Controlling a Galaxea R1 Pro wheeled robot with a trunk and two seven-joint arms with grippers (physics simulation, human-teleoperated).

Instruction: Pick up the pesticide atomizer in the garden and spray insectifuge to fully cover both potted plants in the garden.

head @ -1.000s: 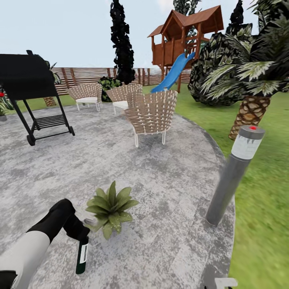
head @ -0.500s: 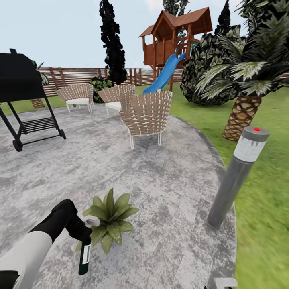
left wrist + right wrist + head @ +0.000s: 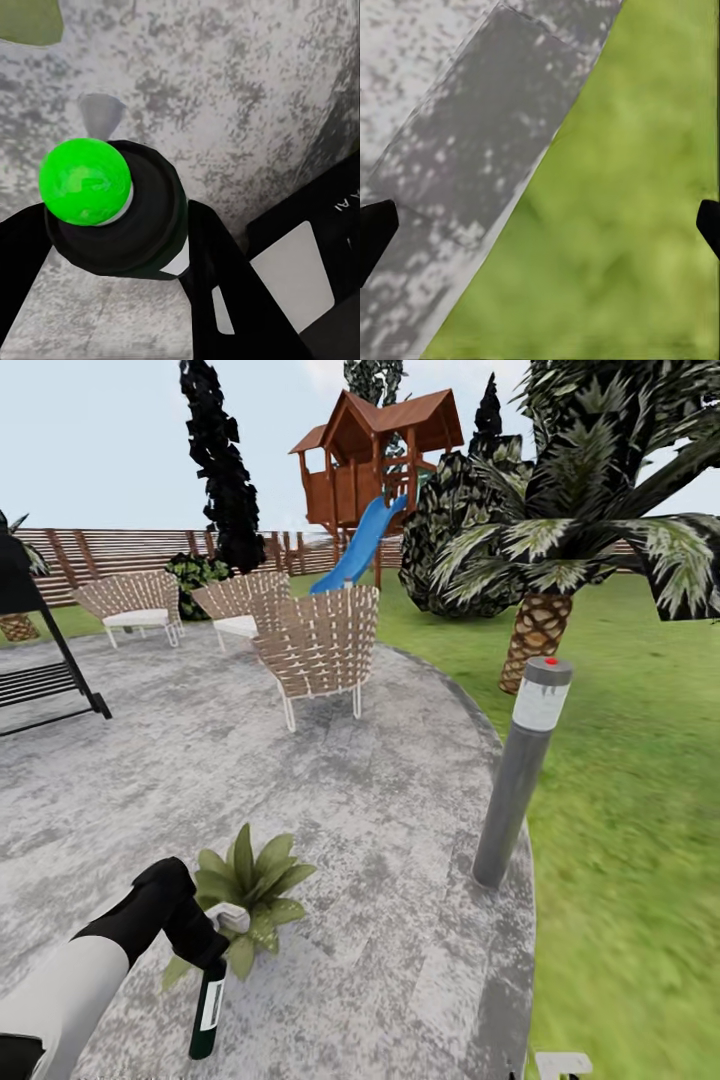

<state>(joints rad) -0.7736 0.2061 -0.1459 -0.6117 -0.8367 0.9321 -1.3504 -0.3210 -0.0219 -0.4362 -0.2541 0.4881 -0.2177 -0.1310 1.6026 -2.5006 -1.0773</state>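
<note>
**Atomizer in the left gripper beside the near potted plant**

The left gripper [image 3: 205,950] is clamped on the pesticide atomizer [image 3: 208,1008], gripping just under its light grey spray head [image 3: 231,915]; the bottle hangs upright over the patio [image 3: 400,790], beside the potted plant [image 3: 245,890] at near left. It looks rigid, light and probably smooth, so a hold high on the neck seems right, though the hanging body may swing. The right gripper [image 3: 540,225] has its fingers spread wide over the patio edge and lawn [image 3: 645,225], holding nothing.
</note>
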